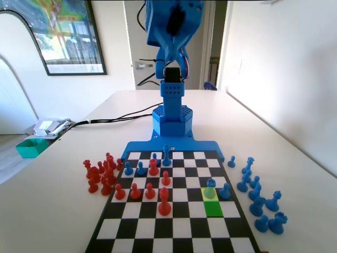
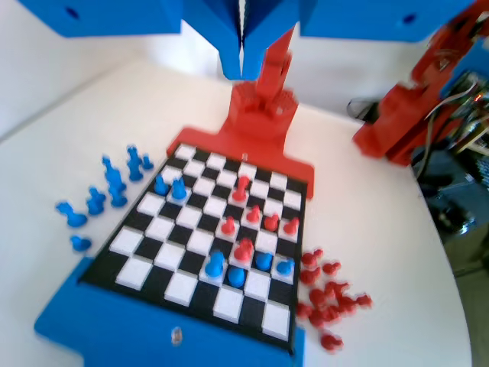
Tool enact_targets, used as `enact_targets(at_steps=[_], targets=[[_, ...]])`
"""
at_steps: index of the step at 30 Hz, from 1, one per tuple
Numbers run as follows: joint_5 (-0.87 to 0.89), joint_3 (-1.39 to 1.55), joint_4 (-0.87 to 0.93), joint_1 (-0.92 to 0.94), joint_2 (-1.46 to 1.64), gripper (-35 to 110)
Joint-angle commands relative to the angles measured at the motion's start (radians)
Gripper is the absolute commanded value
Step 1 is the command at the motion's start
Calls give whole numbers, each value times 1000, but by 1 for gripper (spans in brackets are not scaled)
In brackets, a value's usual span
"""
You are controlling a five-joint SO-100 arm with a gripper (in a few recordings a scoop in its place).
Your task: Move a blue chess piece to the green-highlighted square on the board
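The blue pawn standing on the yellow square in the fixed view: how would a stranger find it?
Start at the black-and-white chequered board and find its bright green square near the right edge. On the pale yellow square just beyond it stands the small blue ball-headed pawn, the sole piece on a coloured square.

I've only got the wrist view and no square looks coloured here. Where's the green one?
Observer: In the fixed view, the green-highlighted square lies on the right side of the board, with nothing on it.
Operator: Which pawn is closest?
Observer: The blue chess piece stands on a pale yellow square that touches the green one's far edge.
Operator: Is the arm near it?
Observer: No. The blue arm is raised high over its base at the board's far end.
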Motion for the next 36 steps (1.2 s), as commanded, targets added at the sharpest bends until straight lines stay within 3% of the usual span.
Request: enact_targets(at_steps=[1,13,23,36], targets=[[-66,-77,5,80,-107,1],[-49,-253,-51,135,-522,1],[213,-281,-141,58,-647,1],[606,-66,-348,-64,-661,1]])
